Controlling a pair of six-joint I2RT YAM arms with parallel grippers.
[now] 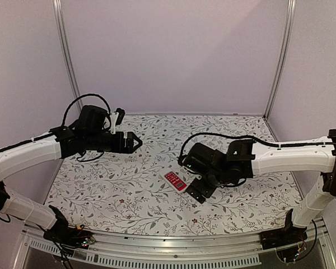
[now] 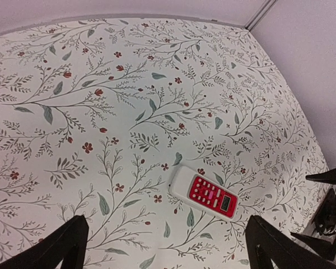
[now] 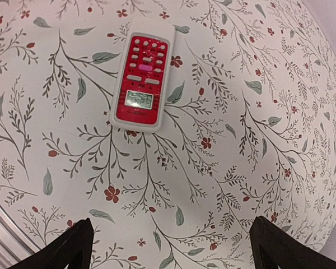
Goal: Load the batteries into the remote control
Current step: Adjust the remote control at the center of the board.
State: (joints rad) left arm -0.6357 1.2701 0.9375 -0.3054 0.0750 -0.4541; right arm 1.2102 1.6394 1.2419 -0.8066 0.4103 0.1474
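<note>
We note a white cloth [image 1: 129, 185] printed with leafy sprigs and small red flowers, lying flat. Pale walls [image 1: 173, 56] on three sides, metal posts [image 1: 67, 61] at the back corners. Near edge: a rail [image 1: 173, 246], perhaps aluminium.

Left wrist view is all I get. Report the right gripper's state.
Observer: The right gripper is open, with nothing between its fingers. The remote control lies red face up beyond its fingertips.
Operator: Place my left gripper for me.
Observer: From above, the left gripper hangs open over the cloth, left of the remote and farther from the bases, apart from it.
Operator: Find the batteries.
Observer: No view shows them loose on the cloth.
</note>
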